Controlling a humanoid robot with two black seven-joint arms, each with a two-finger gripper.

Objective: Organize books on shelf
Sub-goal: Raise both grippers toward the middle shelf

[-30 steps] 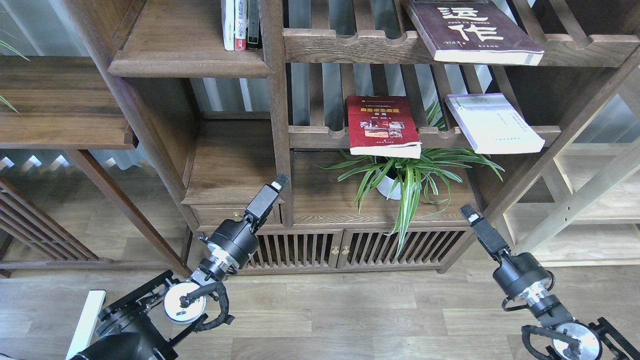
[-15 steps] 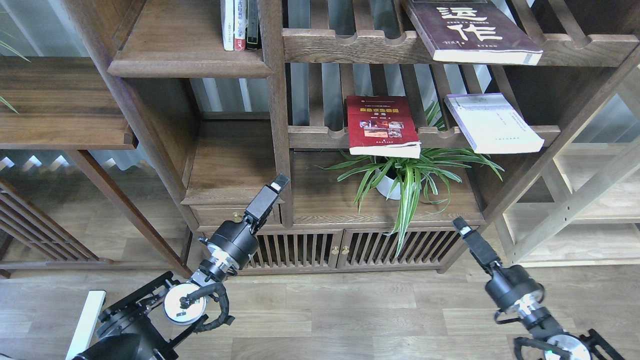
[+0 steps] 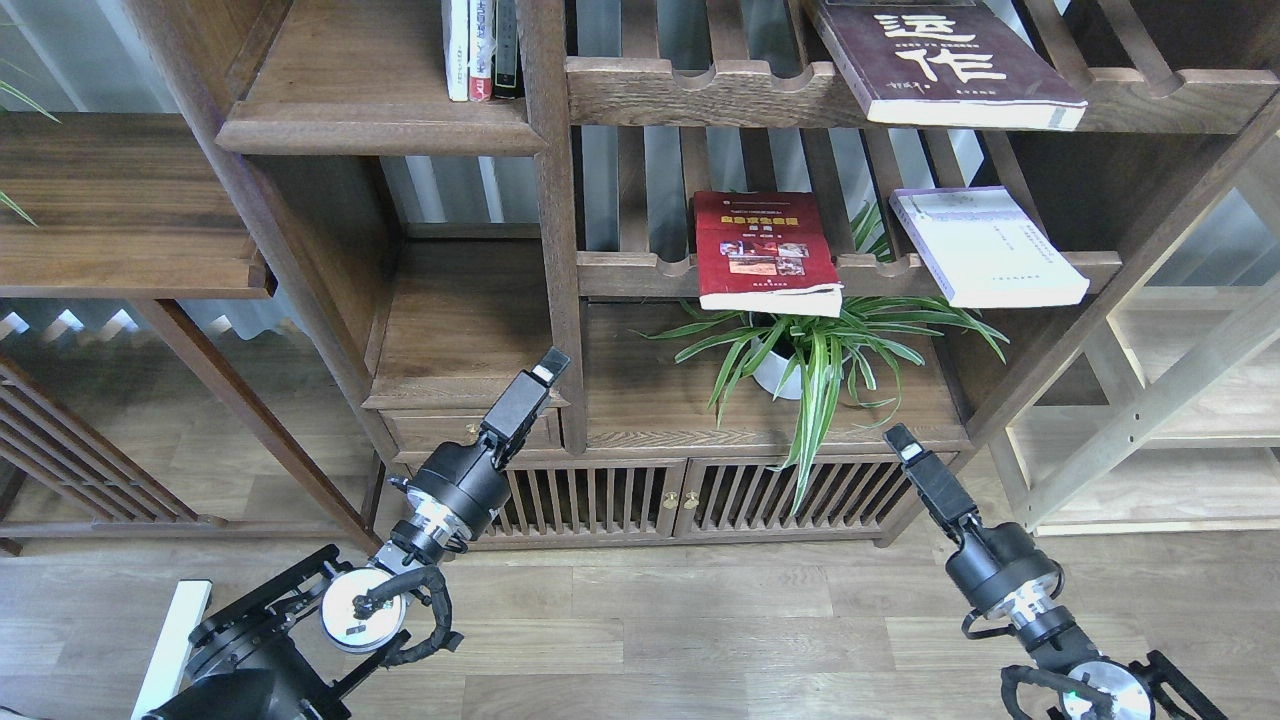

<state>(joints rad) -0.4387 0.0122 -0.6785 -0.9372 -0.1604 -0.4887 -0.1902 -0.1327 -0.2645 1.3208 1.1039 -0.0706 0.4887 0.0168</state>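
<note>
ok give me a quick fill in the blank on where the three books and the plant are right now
1. The maroon book lies on the ____ slatted rack.
2. The red book sits directly above the potted ____.
3. The lavender-white book lies to the ____ of the red book on the same rack.
4. Neither the left hand nor the right hand holds a ____.

Missing words: upper; plant; right; book

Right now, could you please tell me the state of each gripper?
Left gripper: empty; open or closed cannot be told.
Right gripper: empty; open or closed cannot be told.
</note>
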